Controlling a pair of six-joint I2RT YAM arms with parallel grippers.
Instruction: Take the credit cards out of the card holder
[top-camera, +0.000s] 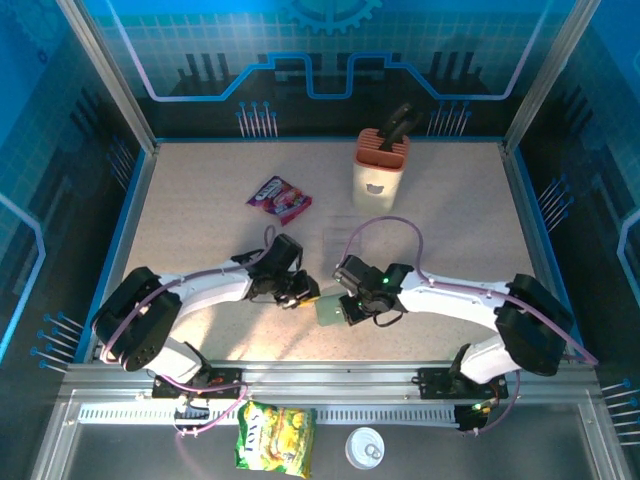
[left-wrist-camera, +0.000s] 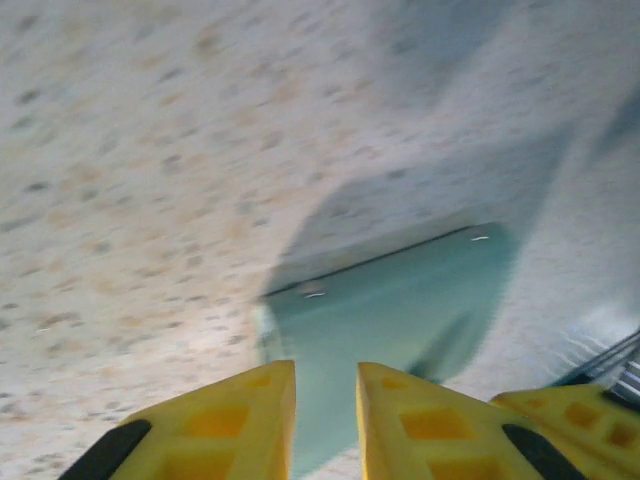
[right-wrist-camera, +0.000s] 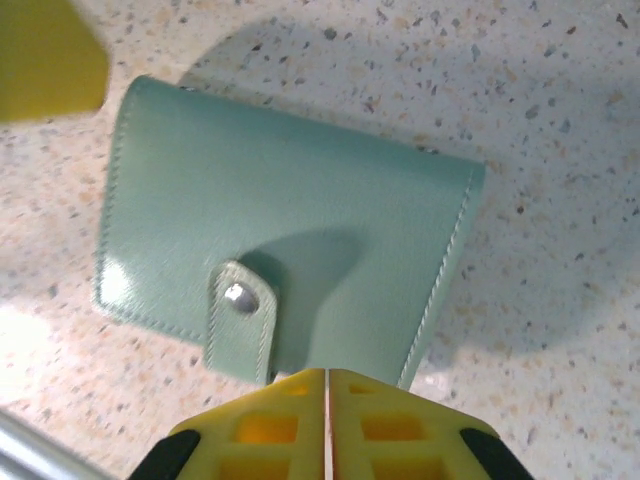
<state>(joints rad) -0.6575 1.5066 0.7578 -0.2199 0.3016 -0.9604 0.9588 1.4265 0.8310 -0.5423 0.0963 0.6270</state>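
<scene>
Shut tight at the right pincer (right-wrist-camera: 327, 375), tips against the strap edge of the card holder (right-wrist-camera: 290, 220); parted slightly at the left pincer (left-wrist-camera: 326, 372), just over the holder's left edge. Lying flat near the middle of the bench (top-camera: 200, 180), snap fastened, credit cards presumably inside: opening stage, probably. Next, calls for unsnapping the strap and folding back the cover while pinning the holder. Underneath, speckled beige; around, blue circuit-patterned walls in metal framing.
</scene>
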